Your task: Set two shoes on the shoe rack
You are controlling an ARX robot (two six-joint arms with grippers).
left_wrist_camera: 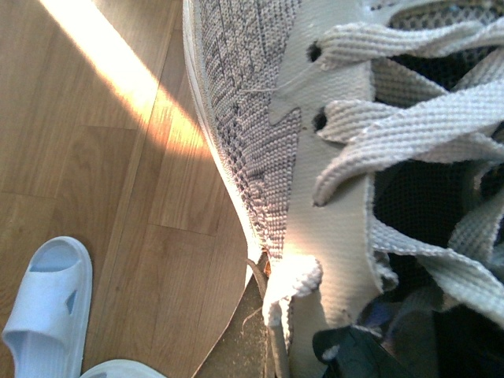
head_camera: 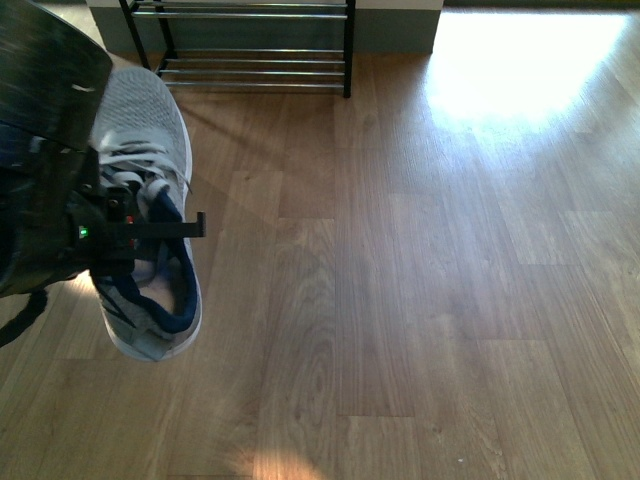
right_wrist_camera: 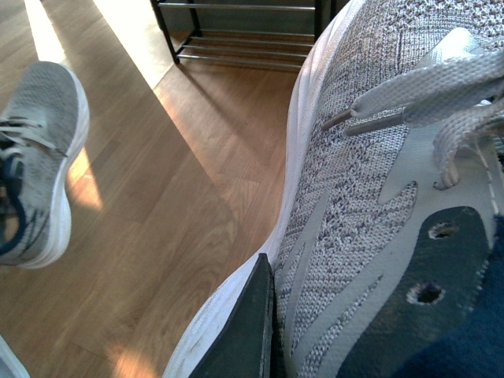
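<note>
My left gripper (head_camera: 128, 226) is shut on one grey sneaker (head_camera: 150, 170), holding it by the collar above the wooden floor at the left, toe towards the shoe rack (head_camera: 250, 62) at the back. In the left wrist view the sneaker's laces and knit side (left_wrist_camera: 260, 118) fill the right part of the frame. My right gripper (right_wrist_camera: 276, 335) is shut on the other grey sneaker (right_wrist_camera: 370, 197), with one dark finger (right_wrist_camera: 246, 331) against its side. The right arm is out of the front view. The right wrist view also shows the left-held sneaker (right_wrist_camera: 43, 150) and the rack (right_wrist_camera: 244, 35) beyond.
A pale blue slide (left_wrist_camera: 47, 303) lies on the floor below the left sneaker, with a second pale edge (left_wrist_camera: 126, 368) beside it. Wooden floor (head_camera: 420, 300) stretches to the right, with a bright sun patch (head_camera: 520, 60) near the wall.
</note>
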